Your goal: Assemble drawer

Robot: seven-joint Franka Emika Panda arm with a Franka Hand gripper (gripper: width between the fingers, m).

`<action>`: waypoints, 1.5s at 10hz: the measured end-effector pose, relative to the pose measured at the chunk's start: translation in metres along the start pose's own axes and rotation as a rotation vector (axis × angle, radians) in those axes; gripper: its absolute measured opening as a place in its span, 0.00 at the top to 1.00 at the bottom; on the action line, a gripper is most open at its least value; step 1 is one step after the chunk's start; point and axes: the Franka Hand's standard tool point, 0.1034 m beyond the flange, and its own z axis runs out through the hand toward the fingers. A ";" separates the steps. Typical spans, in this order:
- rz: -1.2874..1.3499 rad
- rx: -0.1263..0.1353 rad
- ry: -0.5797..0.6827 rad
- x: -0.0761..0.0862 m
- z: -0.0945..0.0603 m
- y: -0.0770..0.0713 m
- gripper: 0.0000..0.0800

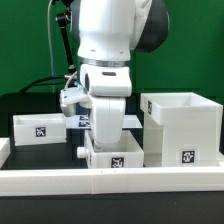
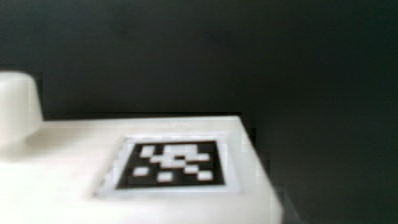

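A green wall (image 1: pixel 25 45) is standing behind a black table (image 1: pixel 40 155), and a black cable (image 1: pixel 55 60) is hanging down in front of the wall. In the exterior view, a low white rail (image 1: pixel 110 181) is running along the table's near edge.

The white arm (image 1: pixel 108 45) is reaching straight down at the middle of the scene. Its gripper (image 1: pixel 100 138) is sitting low, right above the middle tray (image 1: pixel 115 158). The arm's body is covering the jaws, so I cannot tell whether they are spread or closed, or gripping anything.

The middle tray is resting on the table just behind the rail, showing a square tag (image 1: pixel 118 161) on its front. The housing (image 1: pixel 182 122) is standing just beside it on the exterior view's right, with its hollow opening upward. The left tray (image 1: pixel 38 128) is lying well apart on the exterior view's left, farther back.

In the wrist view, a white drawer part (image 2: pixel 71 150) is filling the near field with its flat face. It is carrying a black-and-white tag (image 2: pixel 173 165), blurred by closeness, and the dark table (image 2: pixel 214 50) is lying beyond it. A rounded white shape (image 2: pixel 15 105) is showing at the picture's edge, too soft to identify.
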 end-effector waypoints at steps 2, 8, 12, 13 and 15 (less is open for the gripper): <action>0.002 -0.005 0.004 0.007 -0.002 0.008 0.95; 0.001 -0.039 0.010 0.014 0.000 0.009 0.95; -0.006 -0.057 0.013 0.021 -0.001 0.012 0.95; -0.005 -0.058 0.014 0.024 -0.001 0.013 0.95; 0.000 -0.055 0.018 0.029 0.000 0.012 0.95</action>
